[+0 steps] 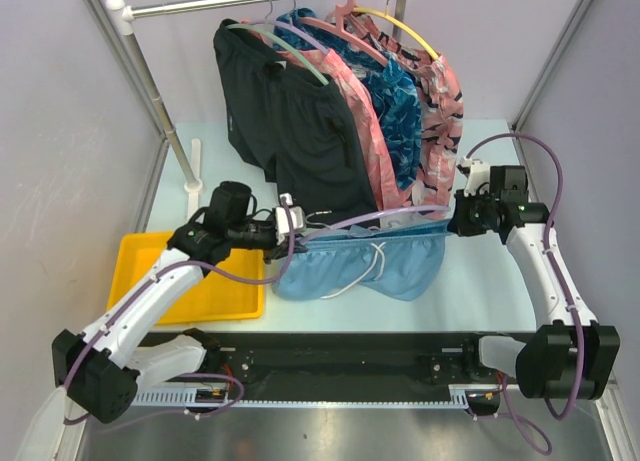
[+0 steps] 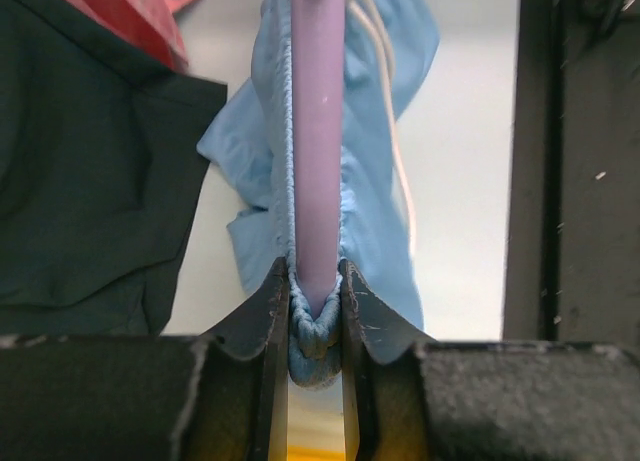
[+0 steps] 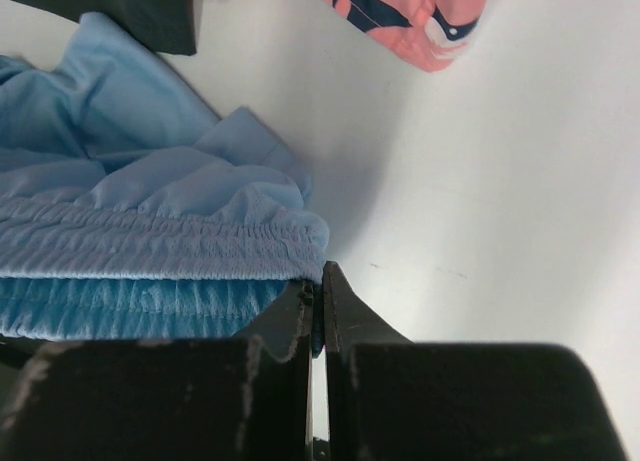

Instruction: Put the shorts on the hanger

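The top view looks down from above and behind both arms, far enough back to take in the whole table [image 1: 480, 281], the rail [image 1: 250, 3] and the tray [image 1: 140, 261]. The left wrist view sits just behind the left gripper [image 2: 313, 276] and looks out along its jaws, very close on the hanger [image 2: 318, 131] and shorts [image 2: 375, 211]. The right wrist view sits likewise behind the right gripper [image 3: 317, 281], close on the shorts' waistband end. All three views share the shorts and table; the top and left wrist views also share the hanger.
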You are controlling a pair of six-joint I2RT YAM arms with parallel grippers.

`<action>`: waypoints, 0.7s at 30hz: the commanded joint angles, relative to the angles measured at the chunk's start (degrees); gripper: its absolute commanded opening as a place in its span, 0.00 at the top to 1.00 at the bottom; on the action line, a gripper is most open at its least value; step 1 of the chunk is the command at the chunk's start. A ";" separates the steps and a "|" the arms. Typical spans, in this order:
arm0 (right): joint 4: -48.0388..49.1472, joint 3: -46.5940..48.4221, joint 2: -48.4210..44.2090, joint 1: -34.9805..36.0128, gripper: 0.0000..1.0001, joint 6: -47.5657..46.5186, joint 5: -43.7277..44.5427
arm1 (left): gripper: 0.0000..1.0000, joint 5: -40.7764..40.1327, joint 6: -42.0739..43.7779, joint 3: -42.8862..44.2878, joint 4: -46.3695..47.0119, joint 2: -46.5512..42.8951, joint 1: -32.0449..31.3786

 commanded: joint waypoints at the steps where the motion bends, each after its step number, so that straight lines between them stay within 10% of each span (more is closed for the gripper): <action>1: 8.44 -0.68 1.20 -3.45 1.00 -1.61 9.23 | 1.00 6.76 -6.97 2.58 -1.90 -5.12 3.53; 21: 12.40 -6.05 1.91 -0.55 1.00 2.70 8.34 | 1.00 5.63 -31.93 -0.76 21.04 -9.79 3.79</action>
